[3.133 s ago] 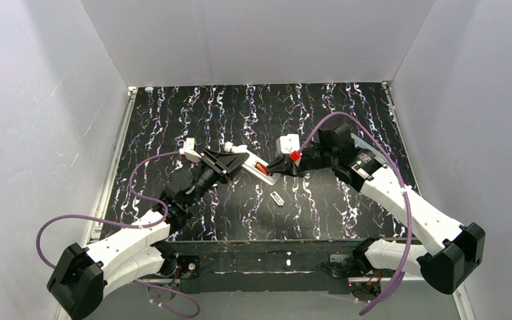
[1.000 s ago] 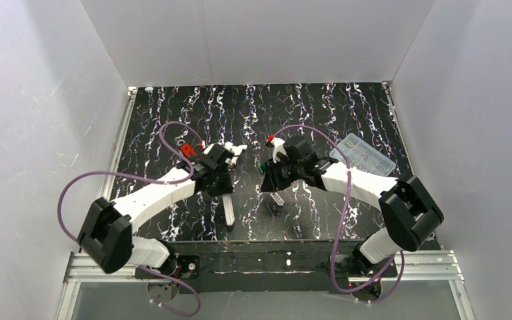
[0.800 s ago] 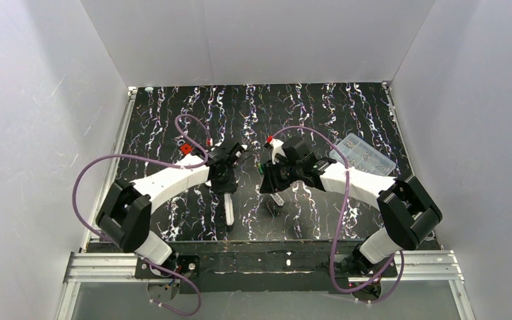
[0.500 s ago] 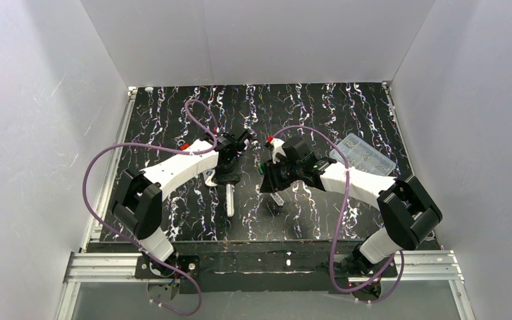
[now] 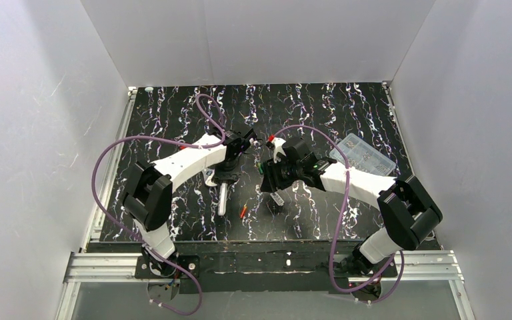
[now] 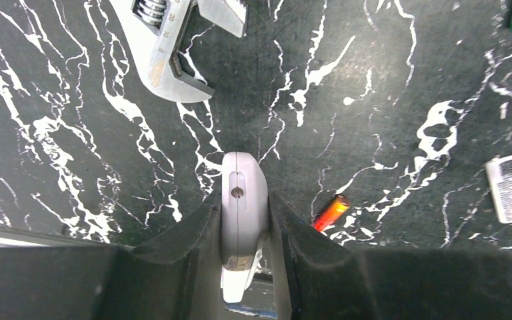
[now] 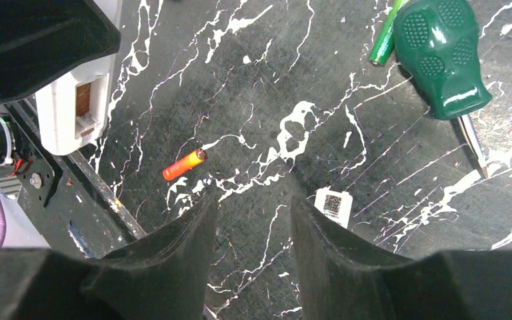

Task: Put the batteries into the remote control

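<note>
My left gripper (image 6: 243,200) is shut on the white remote control (image 6: 243,190), which stands on end between its fingers. In the top view the remote (image 5: 222,199) hangs below that gripper (image 5: 229,175), pointing toward the front edge. In the right wrist view its recessed battery bay (image 7: 80,103) faces the camera. One red-orange battery (image 7: 183,164) lies loose on the table just right of the remote, also seen as the battery (image 6: 330,212) and the battery (image 5: 243,212). My right gripper (image 7: 253,207) stands open above bare table with nothing between its fingers.
A small whitish cover plate (image 7: 333,203) lies by the right fingertip. A green-handled screwdriver (image 7: 440,60) lies beyond it. A metal wrench (image 6: 173,40) lies left of the remote. A clear plastic box (image 5: 363,155) sits at the right. The table's front edge is close.
The right gripper has opened wider. A battery now lies on the table near the remote, where none showed before. The left arm has swung round, with the remote still in its grip.
</note>
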